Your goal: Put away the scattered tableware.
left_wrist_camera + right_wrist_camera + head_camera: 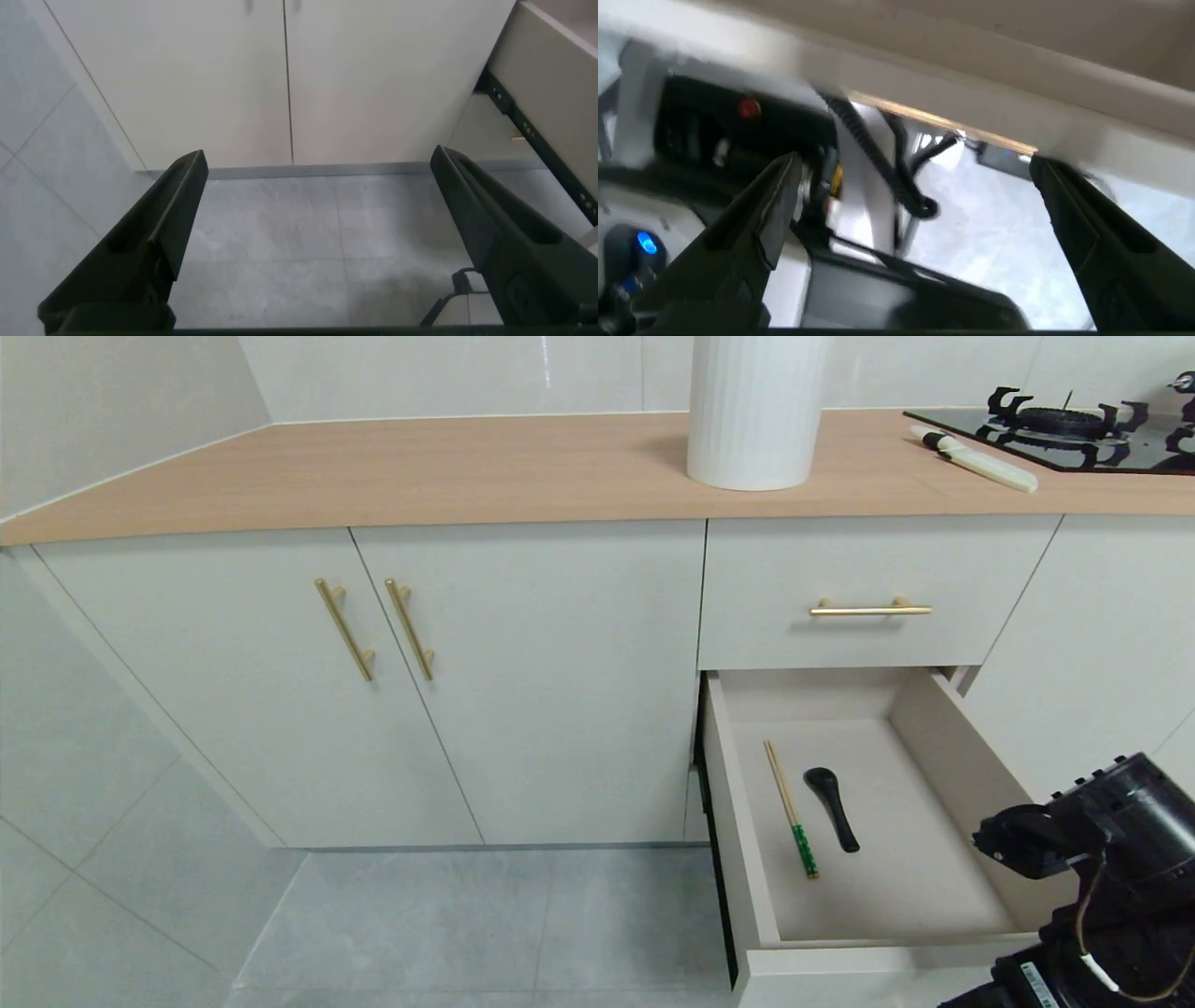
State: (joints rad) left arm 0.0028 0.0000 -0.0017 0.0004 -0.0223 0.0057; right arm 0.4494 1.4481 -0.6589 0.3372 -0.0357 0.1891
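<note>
The lower drawer [747, 821] stands pulled out of the cabinet. Inside it lie a pair of wooden chopsticks with green ends [792, 810] and a black spoon [833, 807], side by side and apart. My right arm [1092, 840] hangs at the drawer's right front corner, outside the drawer. In the right wrist view my right gripper [915, 166] is open and holds nothing, under a pale board edge [971, 84]. My left gripper [320, 157] is open and holds nothing, low over the floor in front of the cabinet doors, with the drawer's side [551, 56] off to one side.
On the wooden counter [467, 476] stand a tall white ribbed container [756, 411], a pale knife with a black tip [976, 459] and a black gas hob [1064, 429]. The upper drawer [868, 588] is closed. Grey tiled floor [420, 924] lies before the double doors.
</note>
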